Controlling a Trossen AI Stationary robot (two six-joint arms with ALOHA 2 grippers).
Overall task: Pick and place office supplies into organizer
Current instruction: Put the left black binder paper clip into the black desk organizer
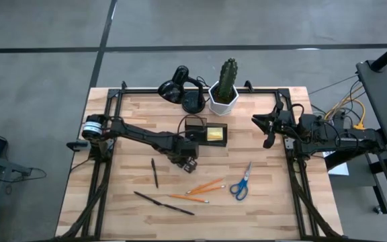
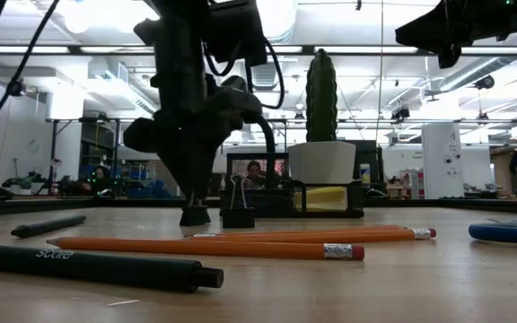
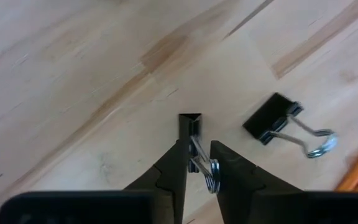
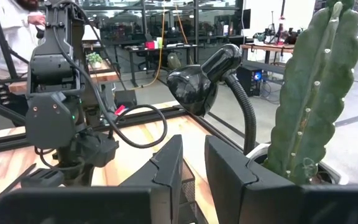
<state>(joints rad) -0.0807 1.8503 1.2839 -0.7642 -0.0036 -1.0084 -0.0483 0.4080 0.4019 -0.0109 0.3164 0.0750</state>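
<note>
My left gripper [image 1: 189, 163] reaches down to the table just in front of the black two-compartment organizer [image 1: 195, 128] and is shut on a small black binder clip [image 3: 190, 122]. A second binder clip [image 3: 271, 118] lies on the wood beside it. The yellow sticky-note pad [image 1: 215, 134] sits in the organizer's right compartment. Three orange pencils [image 1: 203, 187], two dark pens [image 1: 155, 173] and the blue-handled scissors [image 1: 240, 183] lie on the near half of the table. My right gripper [image 1: 267, 129] waits, raised and open, at the right side. My left gripper [image 3: 197, 155] pinches the clip's silver wire handles [image 3: 199, 158] between its two fingers. The fingers come from above, pointing down. The clip's black body [image 3: 190, 122] points away below the fingertips and appears to rest on the table [image 2: 194, 215].
A black desk lamp [image 1: 180, 87] and a white cactus pot [image 1: 224, 97] stand at the far edge behind the organizer. A black frame rail [image 1: 200, 89] runs round the tabletop. Bare wood [image 1: 126, 121] lies to the left, beyond my left arm.
</note>
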